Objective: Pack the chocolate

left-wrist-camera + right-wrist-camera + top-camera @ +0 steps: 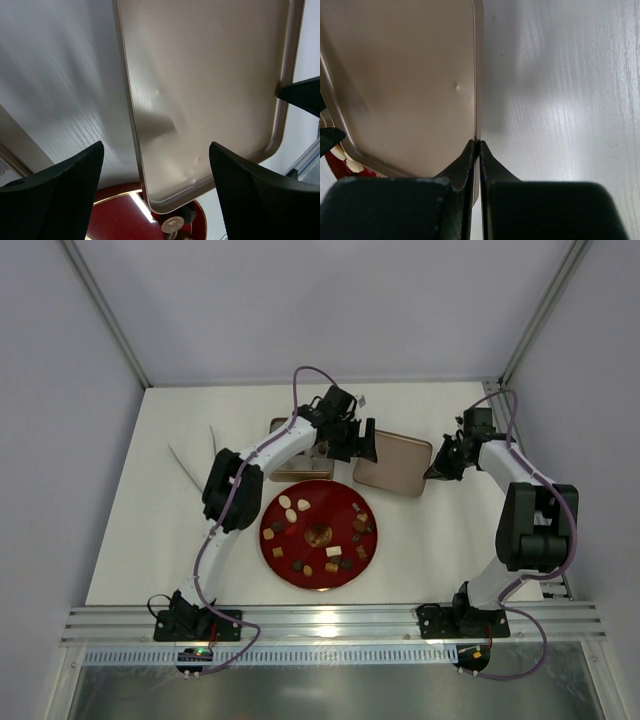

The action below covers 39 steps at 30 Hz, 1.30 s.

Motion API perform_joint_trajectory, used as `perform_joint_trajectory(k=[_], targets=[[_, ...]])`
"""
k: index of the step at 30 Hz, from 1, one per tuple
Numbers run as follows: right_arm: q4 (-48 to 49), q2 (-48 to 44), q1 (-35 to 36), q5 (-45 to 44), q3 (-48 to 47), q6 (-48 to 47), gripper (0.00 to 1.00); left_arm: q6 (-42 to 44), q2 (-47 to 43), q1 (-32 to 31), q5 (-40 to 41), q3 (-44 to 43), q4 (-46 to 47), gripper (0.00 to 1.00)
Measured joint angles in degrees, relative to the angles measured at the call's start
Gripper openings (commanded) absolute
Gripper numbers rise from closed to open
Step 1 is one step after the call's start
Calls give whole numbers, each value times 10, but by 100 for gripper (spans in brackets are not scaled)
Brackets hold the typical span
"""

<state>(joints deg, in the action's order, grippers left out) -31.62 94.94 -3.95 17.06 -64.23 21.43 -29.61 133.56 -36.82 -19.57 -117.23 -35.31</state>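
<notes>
The chocolate (322, 535) lies as several small brown, tan and cream pieces on a round red plate (275, 555) at mid-table. Just behind the plate is a flat gold tin lid (392, 462). My right gripper (438, 468) is shut on the lid's right rim, and its fingertips (479, 146) pinch the thin edge of the lid (405, 85). My left gripper (352, 440) stands open over the lid's left end. The lid (210, 90) passes between its wide-apart fingers (60, 195), and its corner lies over the plate (115, 220) and a round piece of chocolate (172, 224).
A second gold tin (292, 468) sits partly under the left arm, left of the lid. Thin white sticks (195, 462) lie at the far left. An aluminium rail (330, 625) runs along the near edge. Grey walls and frame posts close in the table.
</notes>
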Motion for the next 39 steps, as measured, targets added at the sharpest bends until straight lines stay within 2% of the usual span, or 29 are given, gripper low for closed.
perform_joint_trajectory(k=[4, 13, 16, 17, 18, 19, 24, 25, 26, 27, 30, 34, 39], targets=[[7, -12, -3, 12, 11, 3, 4, -14, 0, 2, -14, 0, 6, 81], [39, -38, -3, 56, 60, 26, 4, -53, -1, 5, -52, 21, 49, 67], [48, -47, -3, 67, 73, 32, 4, -66, -2, 5, -63, 34, 56, 57], [51, -52, -3, 71, 78, 34, 4, -72, -3, 5, -67, 39, 59, 49], [52, -56, -3, 73, 81, 36, 4, -79, -4, 5, -70, 43, 60, 45], [53, -62, -3, 74, 85, 38, 4, -82, -6, 5, -73, 48, 62, 35], [53, -88, -4, 69, 112, 40, 5, -119, -35, 10, -119, 56, 81, 8], [54, -94, -2, 69, 118, 40, 11, -122, -44, 10, -123, 57, 86, 0], [54, -103, -1, 71, 122, 42, 21, -121, -54, 9, -115, 60, 86, 0], [55, -115, 2, 68, 124, 42, 45, -122, -63, 9, -113, 64, 85, 0], [56, -164, 14, 53, 126, 39, 68, -125, -77, 8, -112, 70, 74, 0], [52, -255, 72, -24, 127, 25, 77, -125, -88, 10, -101, 69, 23, 0], [50, -370, 304, -171, 123, -5, 77, -138, -115, 21, -103, 76, -49, 0]])
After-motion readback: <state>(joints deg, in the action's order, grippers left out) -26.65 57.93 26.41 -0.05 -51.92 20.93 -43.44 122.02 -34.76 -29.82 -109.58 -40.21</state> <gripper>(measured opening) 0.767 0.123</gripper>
